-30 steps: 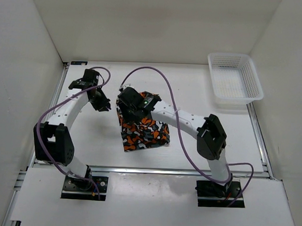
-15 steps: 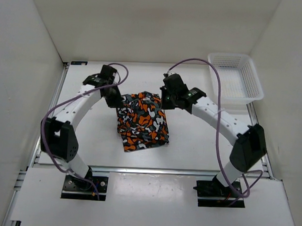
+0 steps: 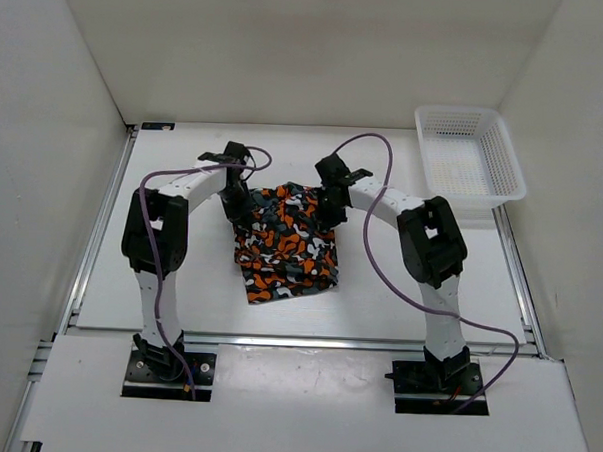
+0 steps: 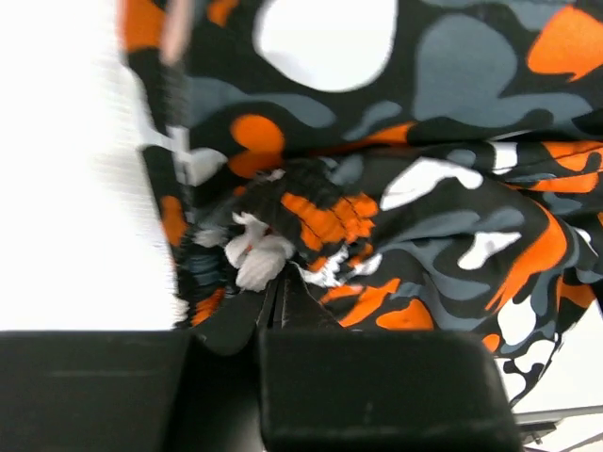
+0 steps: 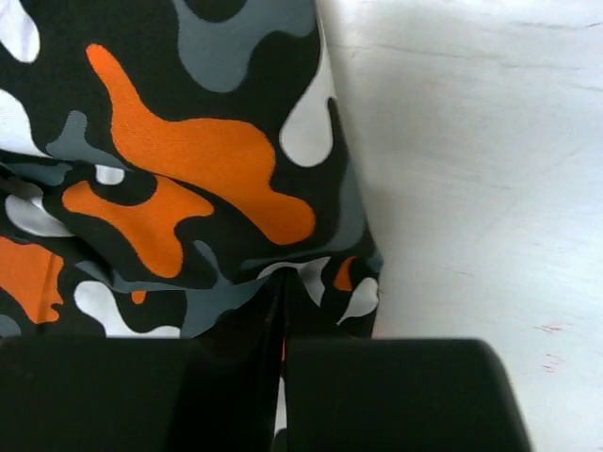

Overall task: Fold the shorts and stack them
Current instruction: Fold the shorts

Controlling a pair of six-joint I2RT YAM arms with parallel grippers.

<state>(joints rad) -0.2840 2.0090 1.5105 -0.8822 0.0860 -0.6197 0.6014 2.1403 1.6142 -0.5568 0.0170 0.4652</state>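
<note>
Your white desk (image 3: 179, 271) carries two things. The camouflage shorts (image 3: 285, 255) lie folded near its middle, rumpled along the far edge and flat on the surface at the near end. A white mesh basket (image 3: 464, 168) sits at your far right corner, well apart from the shorts.

shorts (image 3: 283, 243) lie on the table (image 3: 169, 270), mid-workspace, between the two arms. left gripper (image 3: 236, 205) is down on the shorts' left edge, right gripper (image 3: 328, 211) on the right edge. basket (image 3: 469, 161) stands in the table's far right corner, well apart from the shorts and right of the right gripper. arm bases (image 3: 170, 365) sit at the near edge, in front of the shorts.
</note>
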